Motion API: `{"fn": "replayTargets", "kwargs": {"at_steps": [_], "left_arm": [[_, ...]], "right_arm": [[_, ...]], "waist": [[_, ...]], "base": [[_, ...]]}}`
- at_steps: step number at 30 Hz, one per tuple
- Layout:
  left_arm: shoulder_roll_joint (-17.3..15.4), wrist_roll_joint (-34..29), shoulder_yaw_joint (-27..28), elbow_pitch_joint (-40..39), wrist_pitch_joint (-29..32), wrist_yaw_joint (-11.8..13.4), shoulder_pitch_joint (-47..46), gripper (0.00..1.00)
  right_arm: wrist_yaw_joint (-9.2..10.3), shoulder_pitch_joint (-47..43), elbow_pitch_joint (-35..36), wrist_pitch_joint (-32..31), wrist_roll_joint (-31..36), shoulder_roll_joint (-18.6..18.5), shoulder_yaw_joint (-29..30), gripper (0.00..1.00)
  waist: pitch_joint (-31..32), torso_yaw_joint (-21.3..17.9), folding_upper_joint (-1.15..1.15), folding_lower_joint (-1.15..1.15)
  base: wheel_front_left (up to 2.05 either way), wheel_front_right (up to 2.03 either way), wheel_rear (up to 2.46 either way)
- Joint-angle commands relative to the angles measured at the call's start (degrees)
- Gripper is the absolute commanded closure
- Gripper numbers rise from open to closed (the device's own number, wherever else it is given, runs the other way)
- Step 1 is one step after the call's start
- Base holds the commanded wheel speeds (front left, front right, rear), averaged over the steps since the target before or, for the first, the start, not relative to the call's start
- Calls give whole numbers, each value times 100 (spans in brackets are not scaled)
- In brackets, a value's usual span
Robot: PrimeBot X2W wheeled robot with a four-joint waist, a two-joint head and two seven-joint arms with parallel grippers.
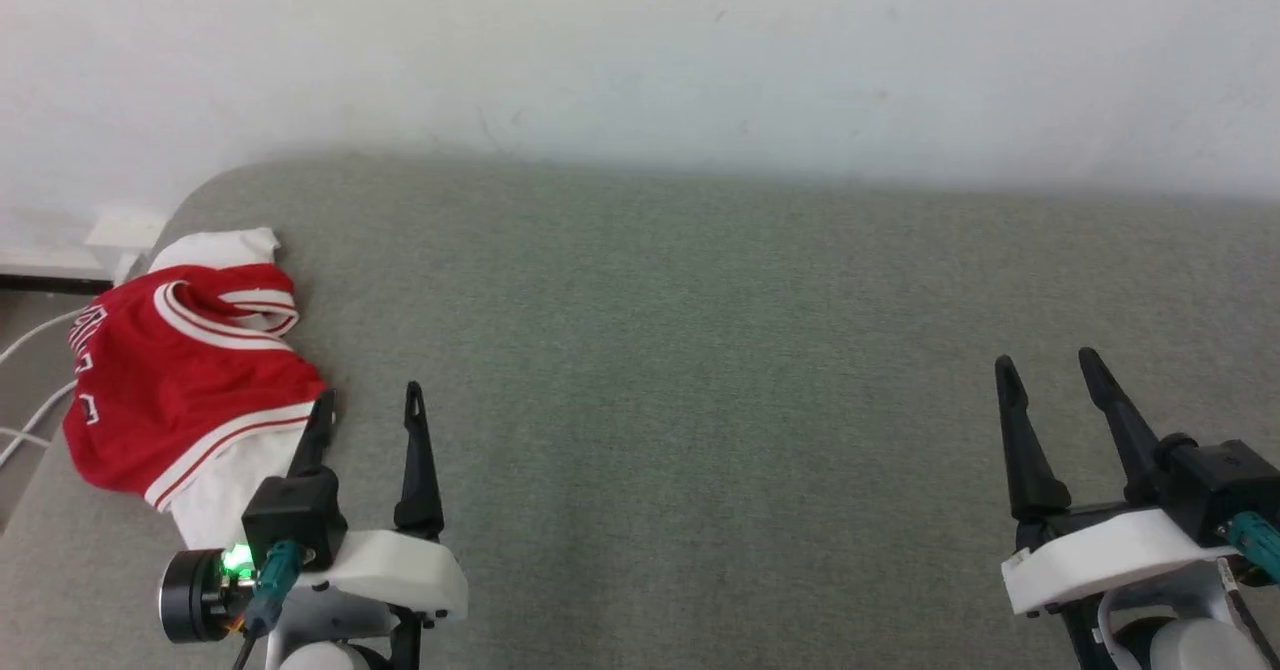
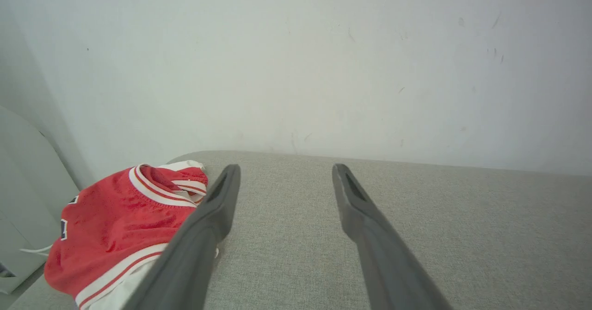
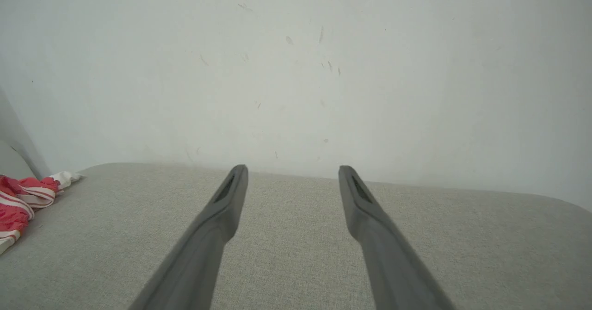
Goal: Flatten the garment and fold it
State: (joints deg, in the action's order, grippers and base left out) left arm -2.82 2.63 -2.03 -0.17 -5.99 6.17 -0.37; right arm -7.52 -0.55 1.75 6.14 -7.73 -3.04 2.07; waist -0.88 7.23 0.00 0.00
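While the left gripper and the right gripper hang over it with fingers spread wide and nothing between them, the padded surface stretches across the head view — a smooth grey-green woven cover with a rounded far-left corner. Behind it rises a plain white wall, lightly scuffed, with small dark specks in the wrist views. The shirt lies crumpled at the surface's left edge near that corner: red body, red-and-white striped trim, white cloth at the end toward the wall and at the end toward the robot, bits of black-and-white lettering on its left side. The left gripper stands just beside the shirt, its left finger crossing the near hem in the head view; it does not touch it. The right gripper is well apart, over bare cover at the right. Off the left edge, white cables trail past a white box at the foot of the wall.
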Motion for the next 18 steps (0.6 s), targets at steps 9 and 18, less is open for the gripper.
{"fn": "replayTargets", "kwargs": {"at_steps": [9,18], "left_arm": [[-3,95,-33,-30,-163,140,-39,0],[-3,163,-29,-40,-270,247,-23,0]], "right_arm": [[2,-82,55,149,-155,8,55,0],[2,-103,77,257,-237,9,82,0]], "waist": [[-17,457,0,0],[-38,841,0,0]], "base": [[0,0,0],[0,0,0]]}}
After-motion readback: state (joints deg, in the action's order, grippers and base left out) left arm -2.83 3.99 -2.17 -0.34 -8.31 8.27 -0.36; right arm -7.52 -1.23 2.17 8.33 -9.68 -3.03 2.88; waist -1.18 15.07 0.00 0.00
